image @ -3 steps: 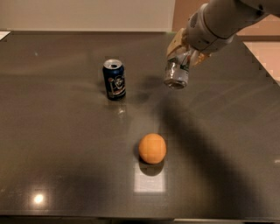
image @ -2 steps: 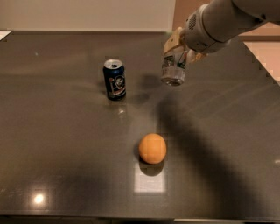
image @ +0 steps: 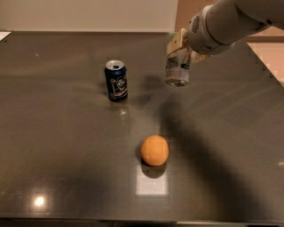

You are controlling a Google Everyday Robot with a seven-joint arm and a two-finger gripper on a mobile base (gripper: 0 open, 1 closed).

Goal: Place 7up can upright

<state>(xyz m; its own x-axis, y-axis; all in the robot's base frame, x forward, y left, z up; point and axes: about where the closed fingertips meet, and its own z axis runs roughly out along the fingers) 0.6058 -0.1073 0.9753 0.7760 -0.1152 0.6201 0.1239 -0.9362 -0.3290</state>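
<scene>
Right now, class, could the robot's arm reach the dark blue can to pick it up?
Reach it, probably yes: nothing lies between. But the tool, hovering above the table beside the dark blue can, is shut on the 7up can, so grasping another looks unlikely.

— Where does the single camera look from?
— High over the table's [image: 66, 177] near edge, angled down across it toward the far wall [image: 88, 13], fairly close.
— And the gripper [image: 182, 50]?
— Upper right, clasping the 7up can [image: 177, 71] above the tabletop.

Beige, seemingly plastic hand [image: 182, 48] above glossy table [image: 66, 155] clasps shiny metal 7up can [image: 177, 71].
</scene>
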